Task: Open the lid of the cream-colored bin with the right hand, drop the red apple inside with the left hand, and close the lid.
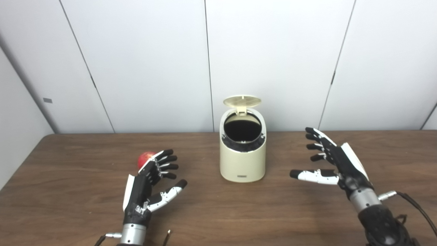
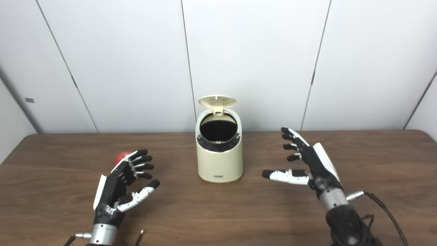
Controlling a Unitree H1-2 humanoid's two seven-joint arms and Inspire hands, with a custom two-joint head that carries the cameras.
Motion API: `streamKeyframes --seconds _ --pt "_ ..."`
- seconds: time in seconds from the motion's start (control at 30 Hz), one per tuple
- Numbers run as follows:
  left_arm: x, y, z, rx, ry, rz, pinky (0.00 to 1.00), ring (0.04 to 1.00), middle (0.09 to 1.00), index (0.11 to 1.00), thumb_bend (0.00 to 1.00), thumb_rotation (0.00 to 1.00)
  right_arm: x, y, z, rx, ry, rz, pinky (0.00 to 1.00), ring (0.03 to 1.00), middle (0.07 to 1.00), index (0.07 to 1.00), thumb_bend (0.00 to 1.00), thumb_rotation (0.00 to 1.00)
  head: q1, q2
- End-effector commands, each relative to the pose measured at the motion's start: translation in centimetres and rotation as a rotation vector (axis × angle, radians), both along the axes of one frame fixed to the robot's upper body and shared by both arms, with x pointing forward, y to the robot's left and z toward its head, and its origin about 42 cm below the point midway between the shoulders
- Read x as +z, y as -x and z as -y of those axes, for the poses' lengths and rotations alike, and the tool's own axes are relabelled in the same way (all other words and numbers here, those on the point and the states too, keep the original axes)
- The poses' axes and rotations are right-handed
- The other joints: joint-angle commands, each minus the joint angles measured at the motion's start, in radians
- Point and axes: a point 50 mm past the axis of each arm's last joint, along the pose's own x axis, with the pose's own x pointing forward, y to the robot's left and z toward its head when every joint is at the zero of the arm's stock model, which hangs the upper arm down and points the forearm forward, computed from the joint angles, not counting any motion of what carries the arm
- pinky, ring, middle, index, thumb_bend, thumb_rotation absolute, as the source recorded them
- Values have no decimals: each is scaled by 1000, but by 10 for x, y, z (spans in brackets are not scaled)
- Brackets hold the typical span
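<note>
A cream-colored bin [image 1: 242,160] stands upright at the table's middle, its round lid [image 1: 242,101] flipped up at the back and its dark inside showing. The red apple [image 1: 144,158] rests on the table to the left, partly hidden behind my left hand [image 1: 150,181]. That hand is open with fingers spread just in front of the apple, holding nothing. My right hand [image 1: 333,164] hovers open to the right of the bin, thumb pointing toward it, clear of the bin by a hand's width.
The brown wooden table [image 1: 218,212] stretches wide on both sides of the bin. White wall panels [image 1: 273,61] close off the back edge. A black cable [image 1: 416,208] trails from my right wrist at the lower right.
</note>
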Motion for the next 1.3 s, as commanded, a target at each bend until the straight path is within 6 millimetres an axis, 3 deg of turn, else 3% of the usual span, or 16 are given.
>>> streamKeyframes --seconds 0.0,0.13,0.33,0.43,0.63,0.97,1.27 --pt "1 5 3 42 -21 36 599 657 723 774 626 10 21 2 3 28 -7 139 708 826 887 899 804 210 19 -2" --pt "18 6 -1 118 -101 118 619 671 698 745 643 1 8 12 11 35 -3 140 710 838 910 914 796 156 43 -6" --pt "45 6 -11 253 -261 232 570 693 718 752 653 7 -2 17 17 30 -8 104 731 837 919 919 767 110 59 -9" --pt "52 1 -17 313 -315 231 614 743 767 768 679 88 -1 18 17 36 -12 100 718 822 920 916 764 53 56 -7" --pt "66 -9 -23 354 -391 220 570 732 760 763 704 86 3 21 14 42 -9 96 706 822 912 908 750 113 58 -8" --pt "77 -35 -38 316 -549 108 682 757 784 795 799 140 7 22 10 49 -4 91 742 835 913 909 740 139 57 -7" --pt "75 -50 -46 312 -626 -6 607 738 778 794 851 154 11 24 8 56 -20 96 740 837 923 917 736 141 50 -4"
